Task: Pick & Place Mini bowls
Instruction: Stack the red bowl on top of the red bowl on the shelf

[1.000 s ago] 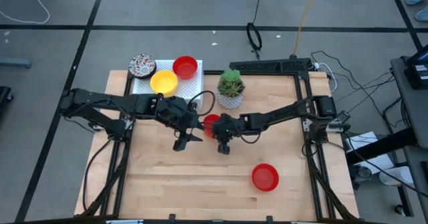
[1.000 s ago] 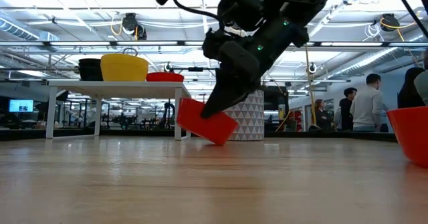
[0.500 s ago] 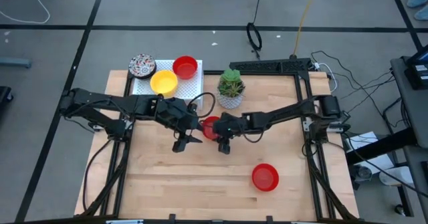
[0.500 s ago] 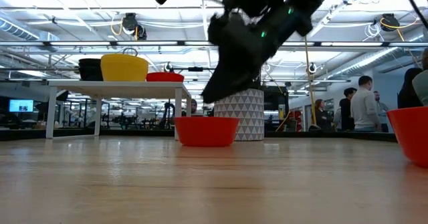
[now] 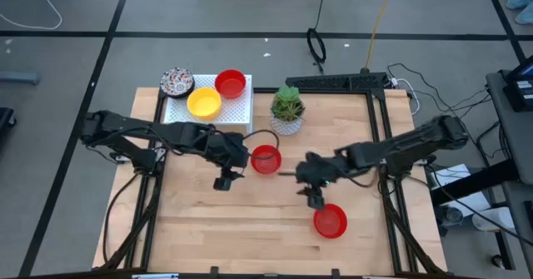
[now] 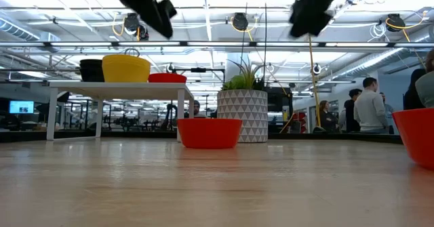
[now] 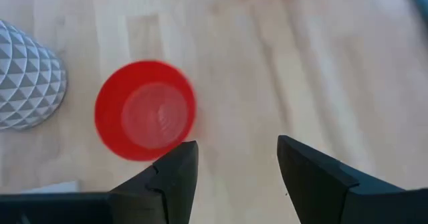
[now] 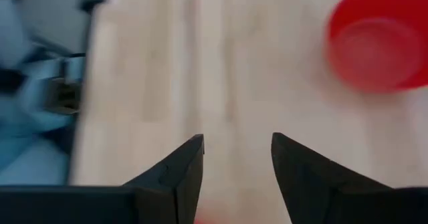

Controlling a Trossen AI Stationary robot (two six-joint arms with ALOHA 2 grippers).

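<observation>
High view: left gripper (image 5: 223, 181) and right gripper (image 5: 314, 197), jaws spread and empty, hover mid-surface flanking a red bowl (image 5: 266, 160).

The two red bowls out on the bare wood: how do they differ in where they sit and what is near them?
The red bowl by the plant sits mid-table, next to the white pot, with the open left gripper beside it. The red bowl near the front edge sits farther right, with the open right gripper just above it. Both stand upright on the wood, unheld.
</observation>
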